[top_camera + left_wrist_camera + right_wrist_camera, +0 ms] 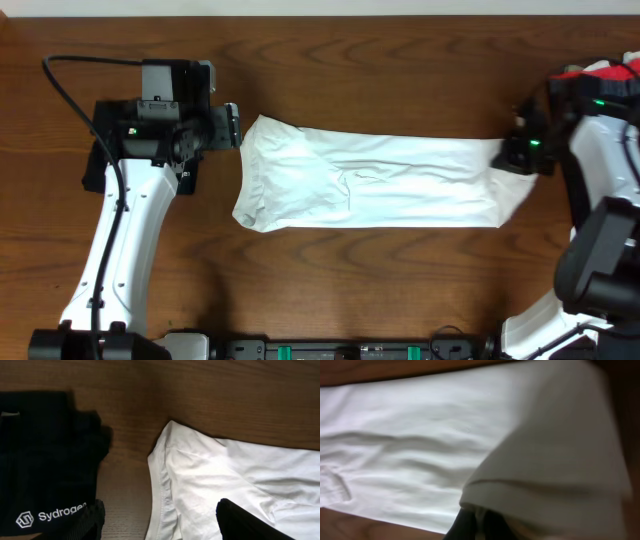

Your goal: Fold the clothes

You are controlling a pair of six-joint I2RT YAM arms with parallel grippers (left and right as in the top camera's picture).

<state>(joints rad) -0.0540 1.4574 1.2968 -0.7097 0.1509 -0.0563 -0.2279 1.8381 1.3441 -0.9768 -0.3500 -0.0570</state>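
Observation:
The clothes in hand are a white T-shirt [380, 185] lying as a long strip across the middle of the table. My left gripper [233, 127] hovers open at the strip's left end. In the left wrist view the shirt's stitched hem [162, 495] runs between the two dark fingers [242, 522], and nothing is gripped. My right gripper [520, 155] is shut on the strip's right end. In the right wrist view the white fabric [555, 460] is lifted and drapes over the right gripper [482, 527], with a fold pinched between its fingers.
A black folded shirt with white "Sydrogen" lettering [45, 460] lies just left of the white shirt, under my left arm. A red and white thing [600, 72] sits at the far right edge behind the right arm. Bare wood surrounds the strip.

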